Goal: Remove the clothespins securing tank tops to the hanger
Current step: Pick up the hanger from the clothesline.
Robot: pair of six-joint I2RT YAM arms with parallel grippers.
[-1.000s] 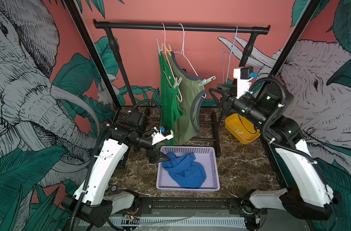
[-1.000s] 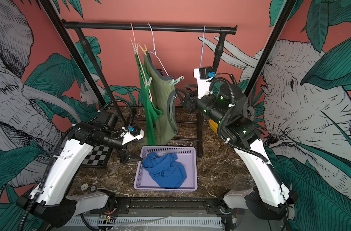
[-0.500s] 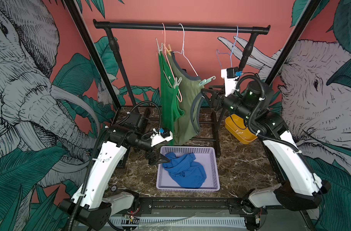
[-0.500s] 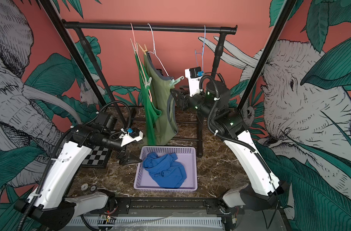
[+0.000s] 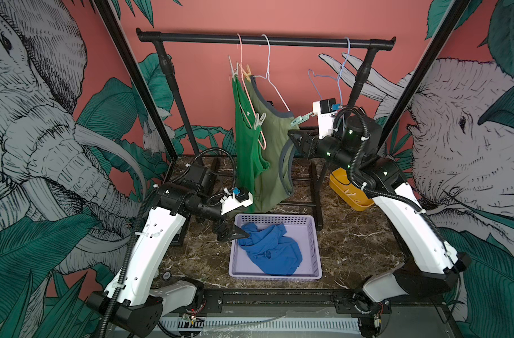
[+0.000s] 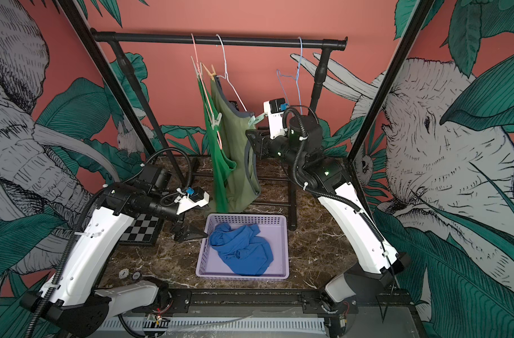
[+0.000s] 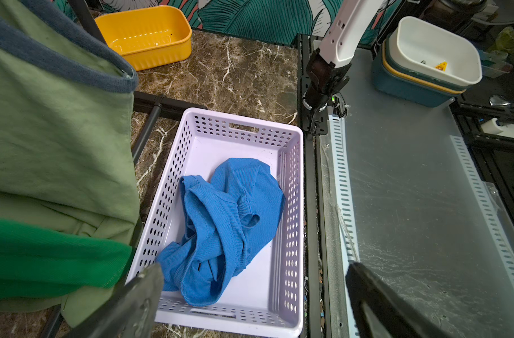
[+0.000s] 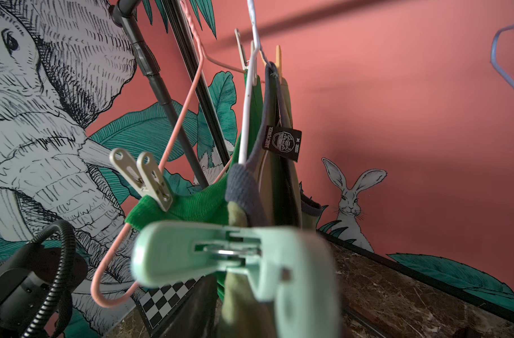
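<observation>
Swung right gripper (image 5: 296, 140) left, close to mint clothespin (image 5: 302, 118) on olive top (image 5: 272, 152): next unclipping likely. Cannot tell if clamped. Left gripper (image 5: 238, 232): agape, empty.

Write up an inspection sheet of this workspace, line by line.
Surface: dark veined marble tabletop.
Job's things: bright green tank top and olive tank top hang clipped on hangers; blue tank top lies in the lilac basket; mint clothespin on the olive top's shoulder.
Clutter: yellow tub, checkerboard.
Grippers: left tool open beside the basket's rim; right tool close by the mint clothespin, opening unclear.
Cables: black conduit along each arm.
Surroundings: black rail, bare blue hanger, mural walls.
</observation>
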